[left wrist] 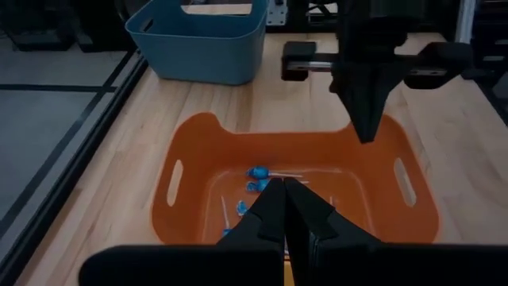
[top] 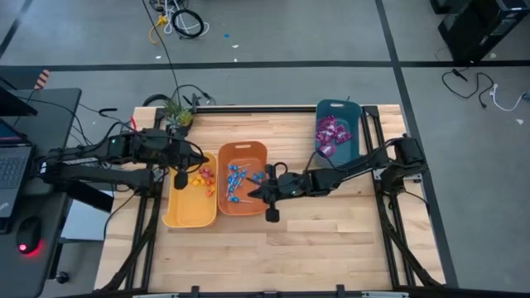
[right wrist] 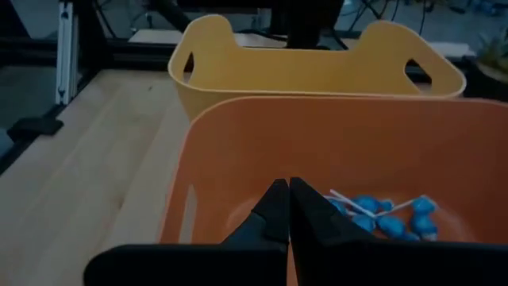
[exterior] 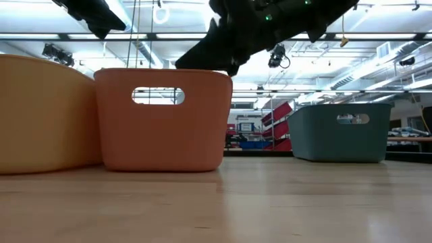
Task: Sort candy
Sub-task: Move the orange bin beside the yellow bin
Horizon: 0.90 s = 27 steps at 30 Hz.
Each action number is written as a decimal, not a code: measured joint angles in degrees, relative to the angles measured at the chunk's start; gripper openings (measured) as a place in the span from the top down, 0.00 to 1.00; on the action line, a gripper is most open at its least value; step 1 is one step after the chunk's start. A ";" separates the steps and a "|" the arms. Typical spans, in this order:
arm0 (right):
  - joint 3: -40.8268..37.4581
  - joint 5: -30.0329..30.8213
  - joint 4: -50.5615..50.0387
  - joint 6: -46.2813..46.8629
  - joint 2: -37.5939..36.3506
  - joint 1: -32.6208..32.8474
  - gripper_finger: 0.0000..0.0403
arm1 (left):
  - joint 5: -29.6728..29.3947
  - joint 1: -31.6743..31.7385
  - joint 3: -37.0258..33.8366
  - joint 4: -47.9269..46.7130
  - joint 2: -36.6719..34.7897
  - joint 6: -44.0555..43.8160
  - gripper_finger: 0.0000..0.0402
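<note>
While the candy sits sorted by kind, both arms hang over the bins with nothing held.

Blue lollipops (top: 236, 179) lie in the orange bin (top: 243, 150), the landmark on the table (top: 315, 240); small orange and red pieces (top: 201, 176) lie in the yellow bin (top: 189, 217) touching its left side, purple packets (top: 332, 132) in the teal bin (top: 335, 106) well to its right. Right gripper (top: 253, 194), fingers together, hovers over the orange bin's right edge (empty); left gripper (top: 204, 161), likewise closed and empty, hangs just left of it.

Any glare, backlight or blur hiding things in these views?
Low view: bright ceiling lights backlight the arms into silhouettes above the orange plastic bin. Right wrist view: shut right gripper looms dark and soft; blue-wrapped lollipops read clearly. High view: evenly lit, purple packets distinct.
</note>
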 joint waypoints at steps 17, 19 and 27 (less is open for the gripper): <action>17.83 -3.22 -30.28 26.12 -0.43 -1.14 1.00 | -0.14 -0.09 0.00 -0.16 0.00 -0.05 1.00; 21.07 -3.23 -36.32 28.45 -0.51 -0.85 1.00 | -0.14 -0.09 0.00 -0.41 0.00 -0.05 1.00; 25.24 -4.36 -43.64 46.38 -0.54 -0.76 1.00 | -0.14 -0.09 0.00 -0.39 0.00 0.68 1.00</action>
